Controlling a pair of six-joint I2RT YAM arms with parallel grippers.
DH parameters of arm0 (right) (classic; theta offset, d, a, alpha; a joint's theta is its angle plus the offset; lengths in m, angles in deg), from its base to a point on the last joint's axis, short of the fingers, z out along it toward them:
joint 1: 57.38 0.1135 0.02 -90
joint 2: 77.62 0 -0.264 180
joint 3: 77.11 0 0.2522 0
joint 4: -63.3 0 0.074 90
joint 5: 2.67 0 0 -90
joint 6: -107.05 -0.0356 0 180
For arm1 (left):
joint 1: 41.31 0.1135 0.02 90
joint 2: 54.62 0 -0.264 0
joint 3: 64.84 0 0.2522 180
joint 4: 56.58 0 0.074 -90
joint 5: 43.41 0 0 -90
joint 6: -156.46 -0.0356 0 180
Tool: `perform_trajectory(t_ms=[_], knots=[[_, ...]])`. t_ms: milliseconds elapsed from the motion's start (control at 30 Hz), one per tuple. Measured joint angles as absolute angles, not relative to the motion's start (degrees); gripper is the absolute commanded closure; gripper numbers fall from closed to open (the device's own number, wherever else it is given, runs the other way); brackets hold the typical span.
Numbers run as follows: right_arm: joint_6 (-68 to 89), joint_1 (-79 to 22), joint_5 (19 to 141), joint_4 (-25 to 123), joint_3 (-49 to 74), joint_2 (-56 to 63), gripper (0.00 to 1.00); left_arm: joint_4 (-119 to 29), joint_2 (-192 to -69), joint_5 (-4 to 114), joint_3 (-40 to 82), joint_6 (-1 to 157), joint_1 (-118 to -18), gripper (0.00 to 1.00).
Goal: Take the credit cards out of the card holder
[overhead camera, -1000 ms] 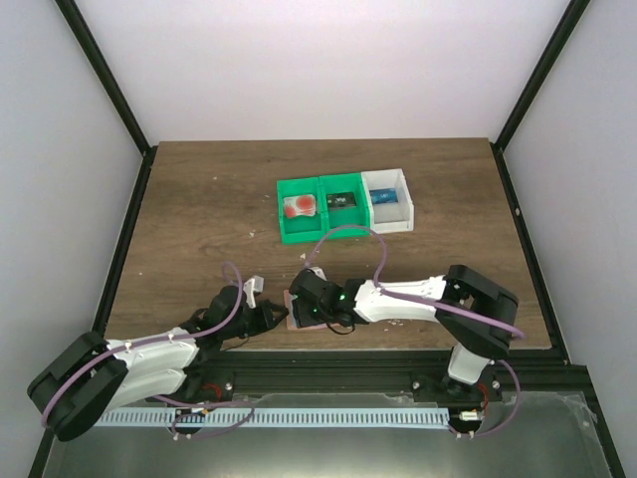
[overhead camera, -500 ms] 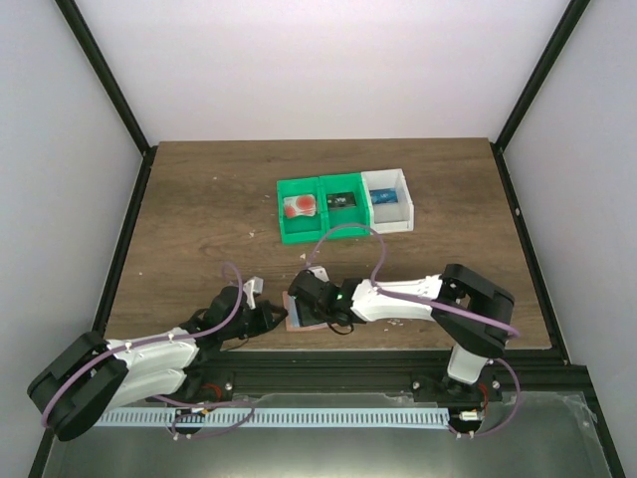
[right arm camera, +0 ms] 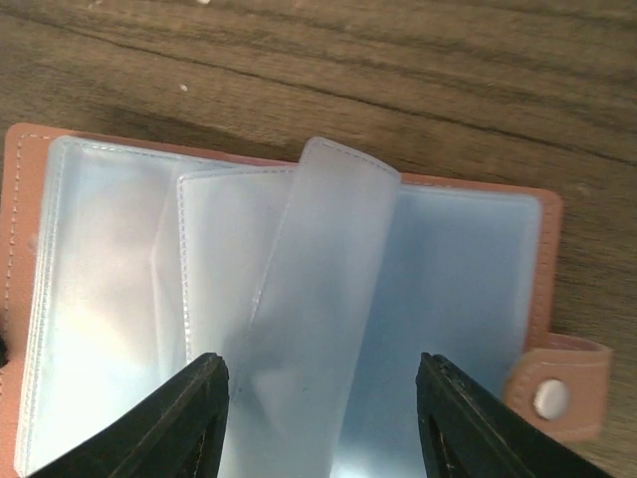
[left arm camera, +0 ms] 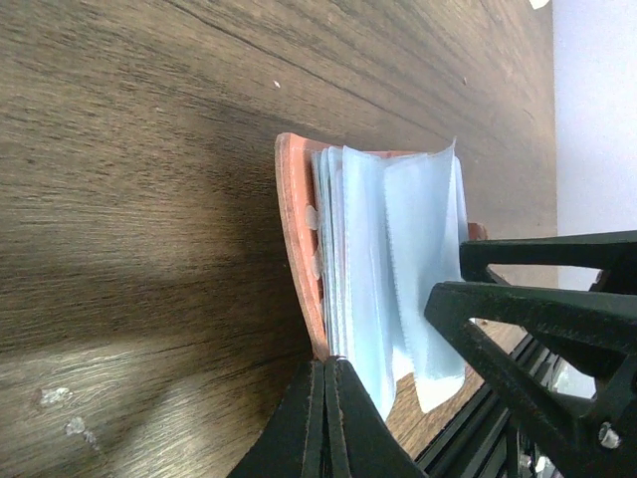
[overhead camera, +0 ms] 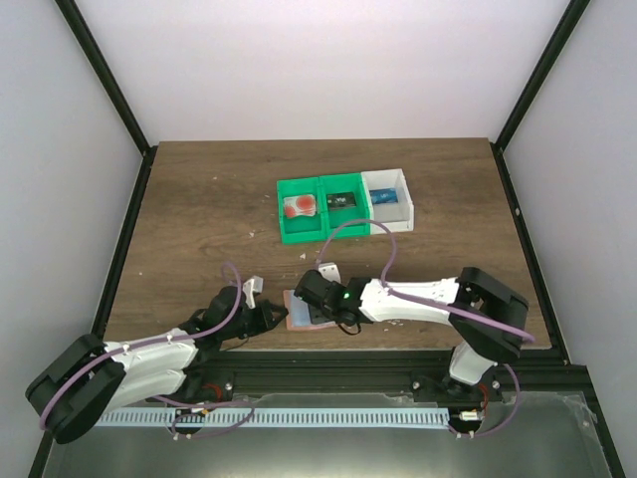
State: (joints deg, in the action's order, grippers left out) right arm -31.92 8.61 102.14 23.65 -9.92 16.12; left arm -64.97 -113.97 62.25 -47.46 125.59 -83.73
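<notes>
The card holder (overhead camera: 295, 317) lies open near the table's front edge, salmon-pink outside (right arm camera: 545, 261) with pale blue-grey see-through sleeves (left arm camera: 398, 249). My right gripper (right arm camera: 323, 398) hovers open right above the sleeves, its fingers either side of one sleeve (right arm camera: 318, 299) that stands up twisted. In the top view the right gripper (overhead camera: 315, 309) covers part of the holder. My left gripper (left arm camera: 328, 363) is shut, its tips against the near edge of the salmon cover (left arm camera: 299, 259); from above, the left gripper (overhead camera: 277, 317) sits at the holder's left side. One pale credit card (overhead camera: 299, 206) with a red blot lies in a green bin.
Three joined bins stand mid-table: two green ones (overhead camera: 320, 231) and a white one (overhead camera: 406, 199), with a dark card (overhead camera: 343, 200) and a blue card (overhead camera: 386, 196) inside. The holder's snap tab (right arm camera: 552, 393) sticks out at its right. A black frame rail (overhead camera: 398, 354) borders the front edge.
My right gripper has shifted slightly right over the holder and its jaws have narrowed a little. The left arm and the holder have stayed put.
</notes>
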Motion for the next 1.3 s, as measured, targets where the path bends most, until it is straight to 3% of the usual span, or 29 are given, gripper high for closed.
perform_trajectory(t_ms=[433,667,1300], knots=[[-34.5,8.61,106.78,15.37,-9.5,10.3,0.6,-64.97,-113.93,62.22,-47.46,125.62,-83.75,1.0],[-32.0,9.03,99.52,25.07,-10.23,4.71,0.52,-65.12,-114.48,62.22,-47.48,125.73,-83.83,1.0],[-30.19,9.2,93.29,34.23,-10.71,15.88,0.45,-65.76,-114.61,62.22,-47.5,125.81,-84.12,1.0]])
